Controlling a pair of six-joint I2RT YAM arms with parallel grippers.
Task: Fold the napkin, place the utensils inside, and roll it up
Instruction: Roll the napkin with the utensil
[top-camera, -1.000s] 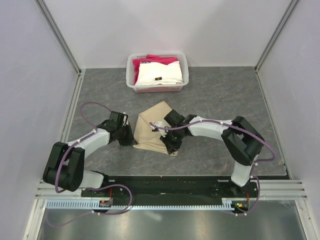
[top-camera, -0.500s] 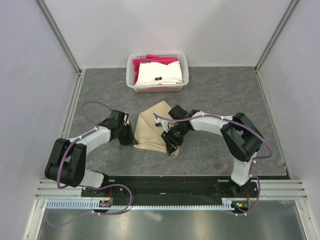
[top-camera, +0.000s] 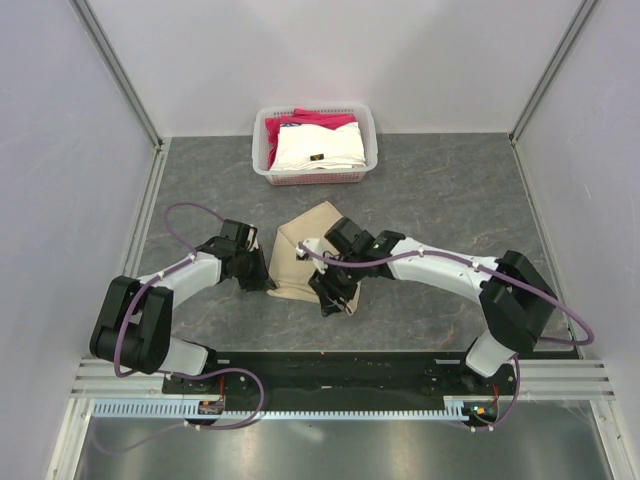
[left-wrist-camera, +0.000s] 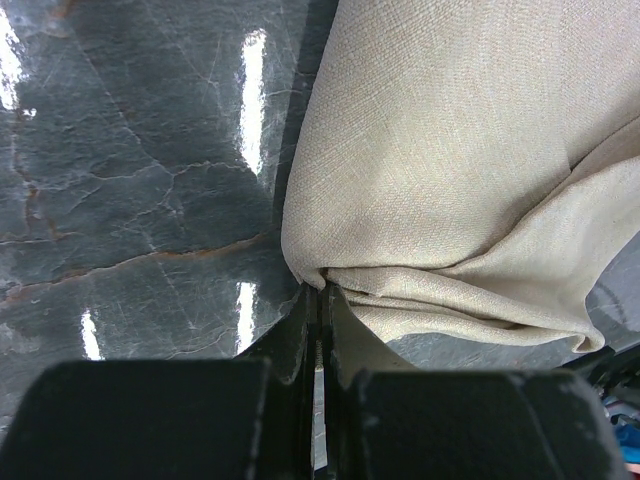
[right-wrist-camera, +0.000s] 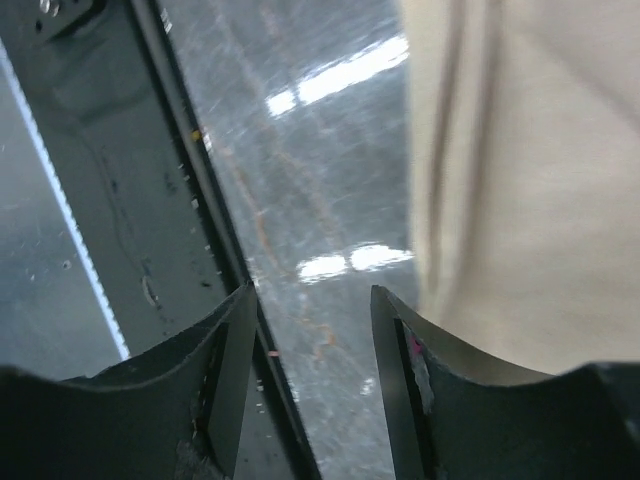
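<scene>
The tan napkin (top-camera: 303, 250) lies folded and rumpled on the dark table between my two grippers. My left gripper (top-camera: 263, 281) is shut on the napkin's near left corner. In the left wrist view the cloth (left-wrist-camera: 450, 170) bunches into the closed tips of that gripper (left-wrist-camera: 322, 290). My right gripper (top-camera: 334, 296) hovers over the napkin's near right edge. In the right wrist view this gripper (right-wrist-camera: 312, 295) stands open with only bare table between its fingers, and the napkin (right-wrist-camera: 530, 200) lies just to the right of it. The utensils are out of view.
A white basket (top-camera: 262, 150) stands at the back of the table, holding a white folded cloth (top-camera: 315, 148) and a pink-red one (top-camera: 322, 120). The black front rail (right-wrist-camera: 110, 200) runs close on the near side of the right gripper. Grey walls enclose both sides.
My right gripper has opened and risen from the napkin's near edge, while its elbow swung out to the right. The left gripper has kept its hold and place.
</scene>
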